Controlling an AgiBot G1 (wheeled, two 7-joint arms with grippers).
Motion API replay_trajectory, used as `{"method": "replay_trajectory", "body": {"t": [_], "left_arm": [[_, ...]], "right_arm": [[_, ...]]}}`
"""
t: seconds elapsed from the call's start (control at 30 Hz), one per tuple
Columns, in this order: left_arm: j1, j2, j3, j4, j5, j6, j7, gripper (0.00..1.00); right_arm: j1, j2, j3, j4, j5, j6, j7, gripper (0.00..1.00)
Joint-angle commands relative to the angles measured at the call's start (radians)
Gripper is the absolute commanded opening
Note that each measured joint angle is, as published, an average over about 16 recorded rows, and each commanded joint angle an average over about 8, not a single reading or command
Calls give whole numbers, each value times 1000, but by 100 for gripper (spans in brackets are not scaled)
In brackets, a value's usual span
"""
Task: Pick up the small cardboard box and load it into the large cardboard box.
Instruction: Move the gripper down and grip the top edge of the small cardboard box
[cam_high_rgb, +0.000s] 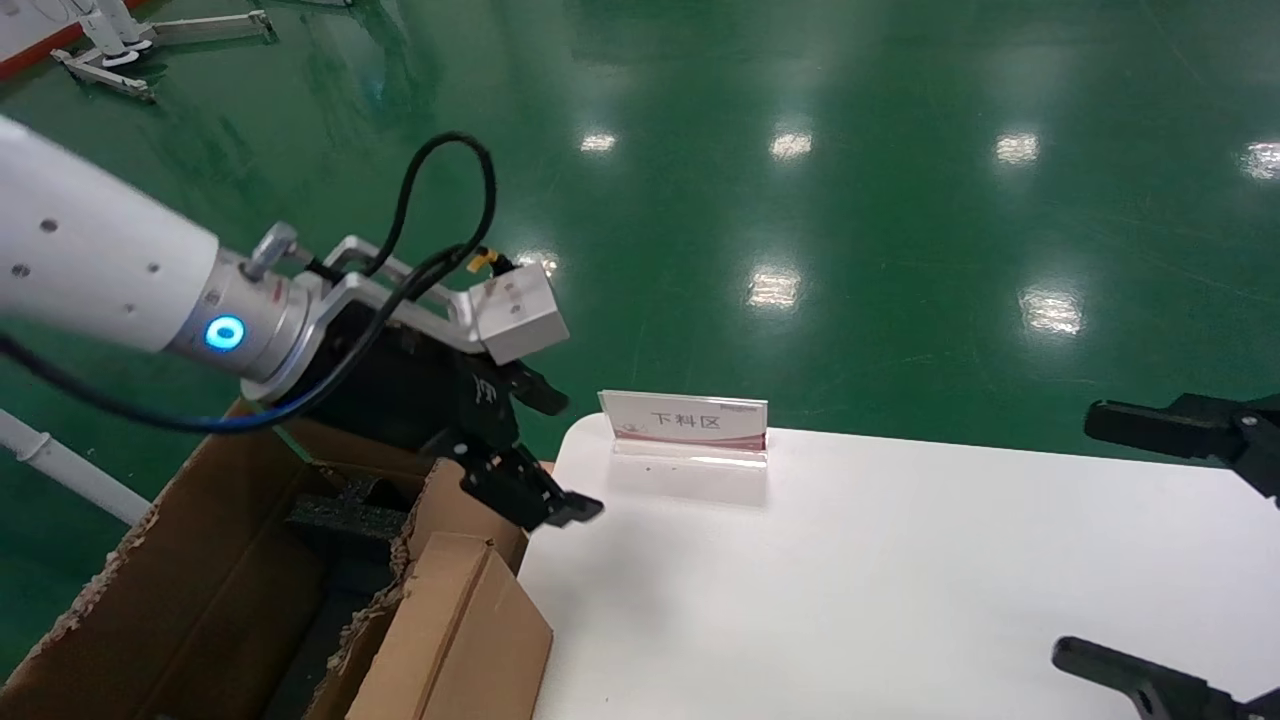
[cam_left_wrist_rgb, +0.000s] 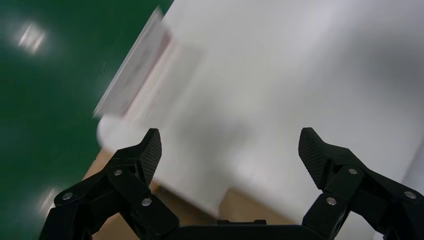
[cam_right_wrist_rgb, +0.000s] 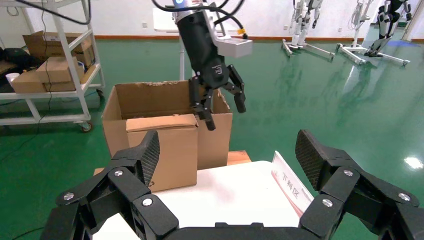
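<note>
We see the left gripper (cam_high_rgb: 545, 455) hanging over the white table's (cam_high_rgb: 900, 580) corner at approx. 9 o'clock in the head view, jaws spread wide w/ nothing between them; the left wrist view confirms both black textured fingers (cam_left_wrist_rgb: 148, 152) apart above bare tabletop. The small cardboard box (cam_high_rgb: 450, 640), a thin flat plain brown item, stands upright on the table edge at approx. 7 o'clock, leaning against the outer wall of the large cardboard box (cam_high_rgb: 200, 560), i.e. outside it, not inside. The large carton, deep brown corrugated w/ ragged torn rim, sits beside the table at 8 o'clock; a black foam block (cam_high_rgb: 350, 510) shows inside. In the right wrist view the small box (cam_right_wrist_rgb: 162, 150) fronts the carton (cam_right_wrist_rgb: 145, 100), w/ the left gripper (cam_right_wrist_rgb: 222, 102) above the carton rim. The right gripper (cam_right_wrist_rgb: 227, 155) is parked at 3–4 o'clock over the table's far side, jaws wide apart, empty. A white-and-red acrylic sign (cam_high_rgb: 685, 425) stands at the table's 12 o'clock edge.
</note>
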Motion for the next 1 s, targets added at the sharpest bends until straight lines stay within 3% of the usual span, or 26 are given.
{"method": "replay_trajectory", "body": {"t": [0.03, 0.5, 1.0], "left_arm": [[-59, 18, 57, -6, 46, 14, -64, 100], [-341, 119, 431, -15, 46, 60, -424, 100], [-536, 225, 781, -16, -111, 88, -691, 100]], "right_arm": [[0, 0, 0, 0, 0, 0, 0, 100], [0, 0, 0, 0, 0, 0, 0, 100], [0, 0, 0, 0, 0, 0, 0, 100]]}}
